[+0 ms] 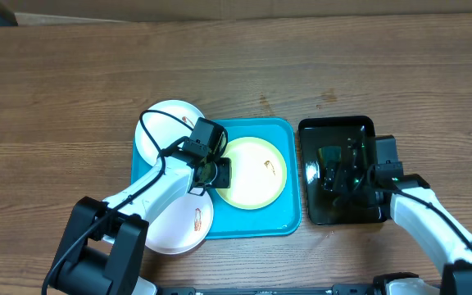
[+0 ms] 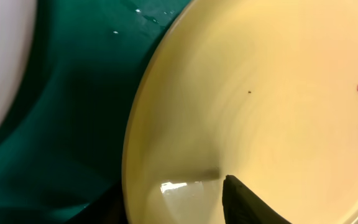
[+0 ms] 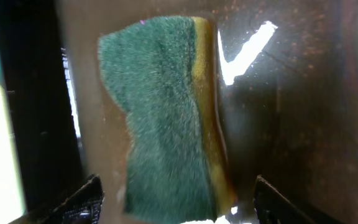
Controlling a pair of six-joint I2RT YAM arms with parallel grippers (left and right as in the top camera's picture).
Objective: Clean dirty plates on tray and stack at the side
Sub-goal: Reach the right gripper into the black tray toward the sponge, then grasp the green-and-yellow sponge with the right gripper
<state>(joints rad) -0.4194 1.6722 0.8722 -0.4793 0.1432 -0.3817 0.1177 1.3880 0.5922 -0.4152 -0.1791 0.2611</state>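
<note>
The turquoise tray (image 1: 289,221) lies mid-table. The yellow-green-rimmed plate (image 1: 256,176) sits in it with a reddish smear; it also fills the left wrist view (image 2: 278,93). One white plate (image 1: 164,124) overlaps the tray's far left corner. Another white plate (image 1: 174,225) overlaps its near left corner, and both are smeared. My left gripper (image 1: 215,170) is open and straddles the left rim of the rimmed plate (image 2: 166,205). My right gripper (image 1: 334,176) is open over a green and yellow sponge (image 3: 160,112), one finger on each side (image 3: 176,199).
The sponge lies in a glossy black tray (image 1: 367,131) just right of the turquoise tray; its wet floor shows in the right wrist view (image 3: 303,93). Bare wooden table (image 1: 72,82) surrounds both trays.
</note>
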